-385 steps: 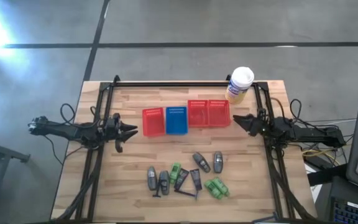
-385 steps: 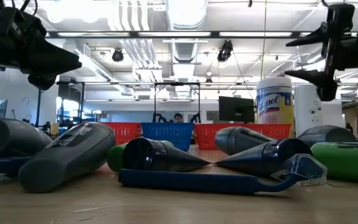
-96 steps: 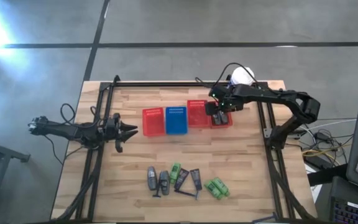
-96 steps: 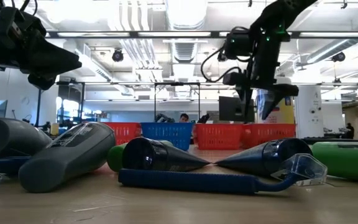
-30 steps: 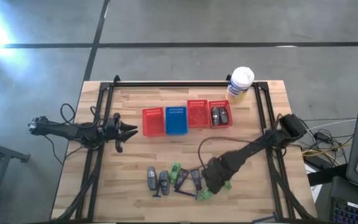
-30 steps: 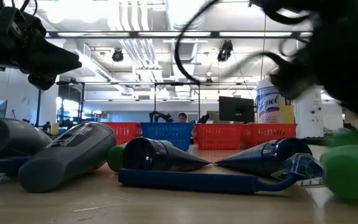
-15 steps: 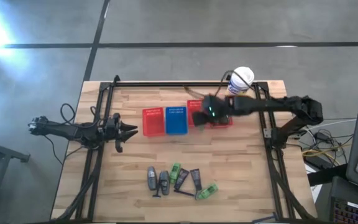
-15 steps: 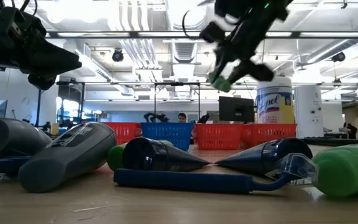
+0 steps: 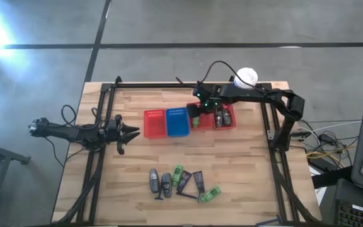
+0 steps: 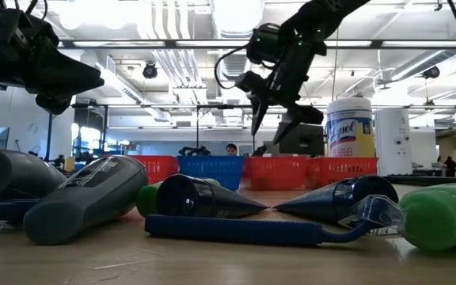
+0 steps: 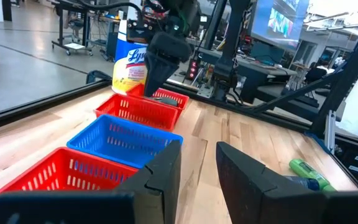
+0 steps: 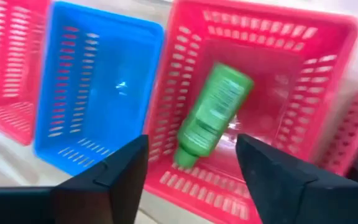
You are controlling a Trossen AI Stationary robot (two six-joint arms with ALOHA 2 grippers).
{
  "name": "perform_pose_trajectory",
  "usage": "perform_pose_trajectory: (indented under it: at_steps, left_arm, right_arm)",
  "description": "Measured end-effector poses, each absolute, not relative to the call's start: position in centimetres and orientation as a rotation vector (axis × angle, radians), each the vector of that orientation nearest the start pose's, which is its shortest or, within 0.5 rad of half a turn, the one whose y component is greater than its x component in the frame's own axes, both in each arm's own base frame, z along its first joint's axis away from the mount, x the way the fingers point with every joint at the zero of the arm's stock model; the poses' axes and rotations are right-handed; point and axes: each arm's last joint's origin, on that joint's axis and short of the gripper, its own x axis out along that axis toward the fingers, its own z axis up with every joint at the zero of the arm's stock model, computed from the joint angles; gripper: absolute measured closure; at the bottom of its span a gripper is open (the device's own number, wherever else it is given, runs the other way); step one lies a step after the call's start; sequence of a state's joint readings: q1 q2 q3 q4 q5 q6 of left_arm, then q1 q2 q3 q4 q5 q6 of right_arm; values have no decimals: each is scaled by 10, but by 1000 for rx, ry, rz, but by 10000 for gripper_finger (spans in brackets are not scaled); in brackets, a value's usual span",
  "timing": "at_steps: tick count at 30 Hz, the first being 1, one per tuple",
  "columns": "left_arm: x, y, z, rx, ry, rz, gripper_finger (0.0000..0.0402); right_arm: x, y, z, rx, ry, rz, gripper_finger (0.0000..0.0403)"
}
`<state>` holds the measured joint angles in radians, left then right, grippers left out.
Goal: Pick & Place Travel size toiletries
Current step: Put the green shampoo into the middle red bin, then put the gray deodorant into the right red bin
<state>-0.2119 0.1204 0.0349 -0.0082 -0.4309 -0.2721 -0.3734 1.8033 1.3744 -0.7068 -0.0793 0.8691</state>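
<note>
High view: right gripper (image 9: 195,117) hovering over the red basket (image 9: 201,123) second from right, far half of the tabletop (image 9: 244,170). Right wrist view: fingers (image 12: 120,171) spread apart, holding nothing; green bottle (image 12: 212,115) lying tilted inside that basket, apparently just released there. Grey bottles (image 9: 222,117) resting in the rightmost red basket, suggesting sorting by kind. Blue basket (image 9: 178,122) showing no contents. Remaining toiletries (image 9: 180,181) clustered near the front edge, second green bottle (image 9: 210,193) at their right end, likely next. Left gripper (image 9: 126,132) parked at the left side, fingers (image 11: 164,174) slightly apart, idle.
</note>
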Motion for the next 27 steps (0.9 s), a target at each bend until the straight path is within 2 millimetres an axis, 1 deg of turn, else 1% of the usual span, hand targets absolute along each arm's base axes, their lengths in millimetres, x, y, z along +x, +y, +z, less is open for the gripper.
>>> perform_pose_trajectory:
  at_steps: [3,6,8,11,13,16,18,20,23,25,27]
  left_arm:
    - [101,-9,165,-241,58,230,294]
    - [101,-9,166,-272,47,229,293]
    - [102,-10,168,-420,-3,219,294]
    - [101,-10,183,-763,-180,165,294]
    - [99,-8,194,-914,-308,138,295]
    - [95,-4,203,-971,-452,220,295]
    - [94,-2,205,-989,-491,270,295]
    - [95,-3,203,-984,-460,252,295]
    - [100,-8,202,-1069,-342,124,295]
    - [105,-12,202,-1148,-190,58,295]
    - [109,-16,201,-1223,13,65,295]
  right_arm:
    - [345,-134,225,1008,947,-738,133]
    - [345,-130,231,986,939,-715,113]
    - [343,-125,239,964,925,-712,103]
    - [338,-118,250,938,908,-718,90]
    - [333,-114,255,933,920,-722,84]
    - [329,-110,258,915,932,-742,76]
    - [327,-108,260,907,942,-744,71]
    - [326,-107,262,902,944,-742,68]
    - [324,-106,262,883,963,-735,62]
    - [322,-106,263,866,975,-727,59]
    - [321,-105,264,849,990,-719,57]
